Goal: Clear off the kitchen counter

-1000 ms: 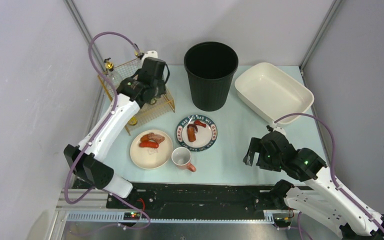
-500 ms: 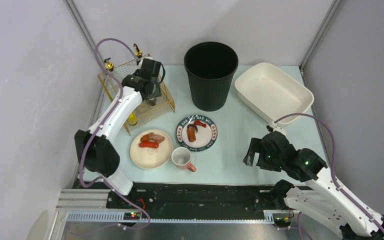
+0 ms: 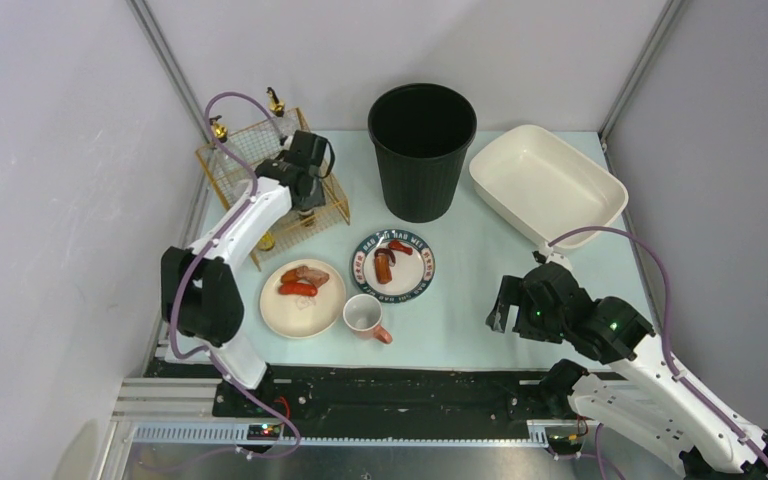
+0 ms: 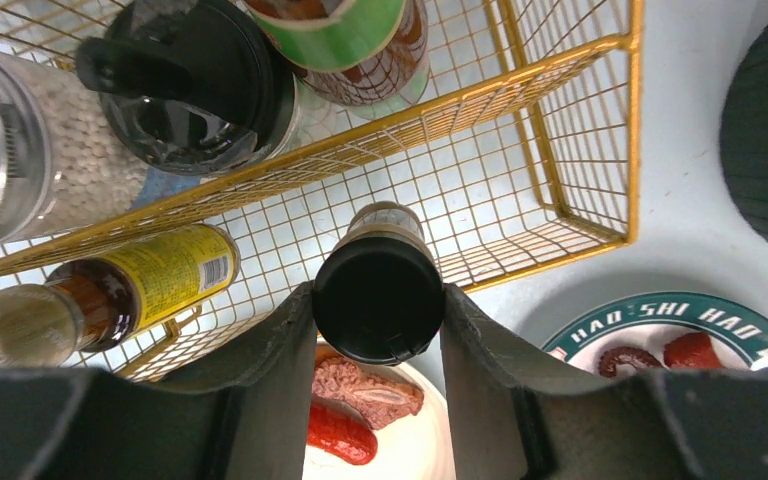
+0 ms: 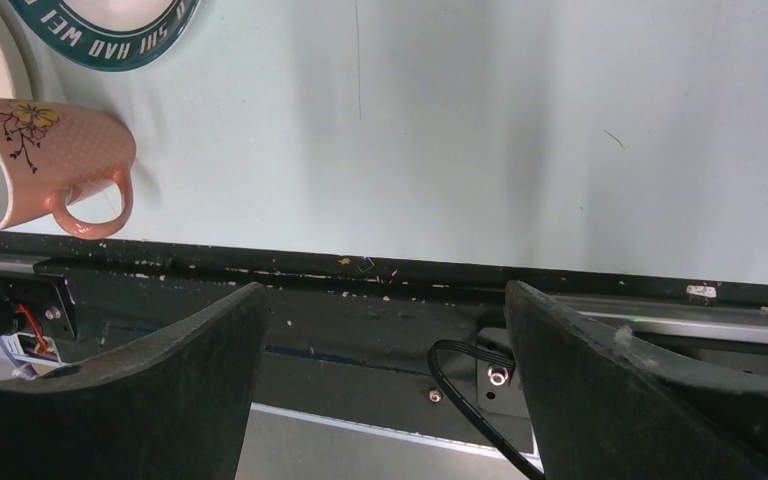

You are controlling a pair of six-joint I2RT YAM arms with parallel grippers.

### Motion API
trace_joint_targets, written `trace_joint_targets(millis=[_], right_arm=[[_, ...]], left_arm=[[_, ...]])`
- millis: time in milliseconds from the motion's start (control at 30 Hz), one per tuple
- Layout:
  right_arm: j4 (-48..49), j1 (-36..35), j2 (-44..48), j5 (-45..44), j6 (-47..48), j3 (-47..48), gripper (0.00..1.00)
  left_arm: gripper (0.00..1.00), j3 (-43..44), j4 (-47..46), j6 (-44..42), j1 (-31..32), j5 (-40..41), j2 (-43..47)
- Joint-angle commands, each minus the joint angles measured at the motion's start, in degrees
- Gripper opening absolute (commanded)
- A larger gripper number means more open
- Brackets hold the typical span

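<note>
Your left claw (image 4: pixel 376 300), half closed, clamps a dark-capped bottle (image 4: pixel 378 325) at the basket (image 3: pixel 332 212), ten o'clock on the smooth, hard counter (image 3: pixel 470 290)
Your right claw (image 5: pixel 382 292) gapes empty at five o'clock. Left to clear: two plates (image 3: pixel 302 310), one mug (image 3: pixel 363 316), likely light but breakable; take rims and the handle

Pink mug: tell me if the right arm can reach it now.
Probably yes. The right gripper hangs open over bare kitchen counter, and nothing stands between it and the pink mug to its left.
</note>
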State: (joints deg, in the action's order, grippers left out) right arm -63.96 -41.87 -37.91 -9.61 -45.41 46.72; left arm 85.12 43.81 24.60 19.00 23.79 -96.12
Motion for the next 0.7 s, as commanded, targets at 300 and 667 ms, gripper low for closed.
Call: trace_joint_targets(millis=[300, 667], right_arm=[[1.0, 0.1, 1.6, 0.3, -0.7, -1.5, 0.92], [1.0, 0.1, 1.5, 0.5, -0.9, -1.5, 0.92]], left_arm=[[0.32, -4.2, -5.9, 2.0, -1.2, 0.1, -2.3], [0.67, -4.2, -6.1, 1.2, -1.9, 1.2, -1.7]])
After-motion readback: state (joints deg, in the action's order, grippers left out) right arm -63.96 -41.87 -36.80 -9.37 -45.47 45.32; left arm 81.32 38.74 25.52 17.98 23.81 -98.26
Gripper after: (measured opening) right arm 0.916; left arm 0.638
